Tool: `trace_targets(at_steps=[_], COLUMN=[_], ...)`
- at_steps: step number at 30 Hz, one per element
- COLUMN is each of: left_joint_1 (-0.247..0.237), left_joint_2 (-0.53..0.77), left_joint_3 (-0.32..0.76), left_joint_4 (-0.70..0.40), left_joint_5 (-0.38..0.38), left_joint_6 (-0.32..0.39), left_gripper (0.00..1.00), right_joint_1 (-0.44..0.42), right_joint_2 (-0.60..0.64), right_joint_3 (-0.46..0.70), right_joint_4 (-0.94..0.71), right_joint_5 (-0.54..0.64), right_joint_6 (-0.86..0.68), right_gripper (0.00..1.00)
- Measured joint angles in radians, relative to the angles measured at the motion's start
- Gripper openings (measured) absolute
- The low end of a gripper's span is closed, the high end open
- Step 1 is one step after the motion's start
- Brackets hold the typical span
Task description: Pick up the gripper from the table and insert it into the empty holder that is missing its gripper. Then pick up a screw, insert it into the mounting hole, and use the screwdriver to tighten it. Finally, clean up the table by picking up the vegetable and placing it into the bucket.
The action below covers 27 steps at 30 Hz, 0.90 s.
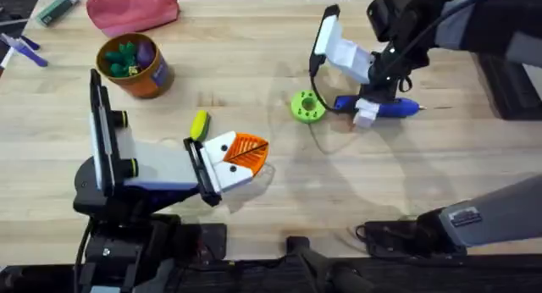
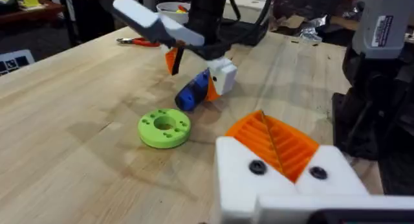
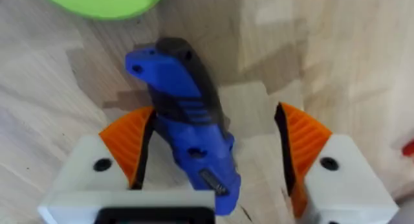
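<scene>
While the right gripper [image 1: 366, 115] hangs low over the screwdriver [image 1: 381, 107], its orange pads [image 3: 126, 143] stand wide on either side of the blue body and do not clamp it, though one pad may be brushing it. The screwdriver lies flat on the table [image 1: 254, 64], just beside the green disc [image 1: 306, 107].

Well to the other side of the disc, the left gripper [image 1: 246, 153] rests near the table's surface with its pads closed together and nothing held between them. The vegetable [image 1: 199, 124] lies just beside it, not yet in the bucket [image 1: 135, 66], which stands farther off from the disc.

Judging by this, the step in hand is setting down the screwdriver. Next, the right fingers need to stay open and lift clear of the body without letting it roll.
</scene>
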Motion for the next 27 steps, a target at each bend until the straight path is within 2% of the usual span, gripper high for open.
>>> trace_targets(at_steps=[7, 12, 13, 14, 16, 19, 20, 27], left_joint_1=[0.0, 0.0, 0.0, 0.0, 0.0, 0.0, 0.0, 0.0], left_joint_2=[0.0, 0.0, 0.0, 0.0, 0.0, 0.0, 0.0, 0.0], left_joint_3=[0.0, 0.0, 0.0, 0.0, 0.0, 0.0, 0.0, -0.003], left_joint_4=[0.0, 0.0, 0.0, 0.0, 0.0, 0.0, 0.0, 0.027], left_joint_5=[0.0, 0.0, 0.0, 0.0, 0.0, 0.0, 0.0, -0.003], left_joint_6=[0.0, 0.0, 0.002, 0.004, 0.002, 0.003, 0.001, -0.007], left_gripper=[0.008, 0.016, 0.066, 0.182, 0.428, 0.893, 0.963, 0.987], right_joint_1=[0.0, 0.006, 0.011, 0.018, 0.034, 0.06, 0.068, 0.095], right_joint_2=[-0.204, -0.365, -0.391, -0.417, -0.459, -0.509, -0.522, -0.606], right_joint_3=[0.0, 0.015, 0.021, 0.027, 0.032, 0.034, 0.034, 0.034], right_joint_4=[-0.004, 0.002, 0.004, 0.003, 0.001, -0.018, -0.028, -0.183], right_joint_5=[-0.007, -0.011, -0.012, -0.013, -0.016, -0.022, -0.023, -0.026], right_joint_6=[0.11, 0.29, 0.341, 0.395, 0.507, 0.69, 0.748, 1.069], right_gripper=[0.994, 0.992, 0.994, 0.993, 0.994, 0.994, 0.994, 0.992])
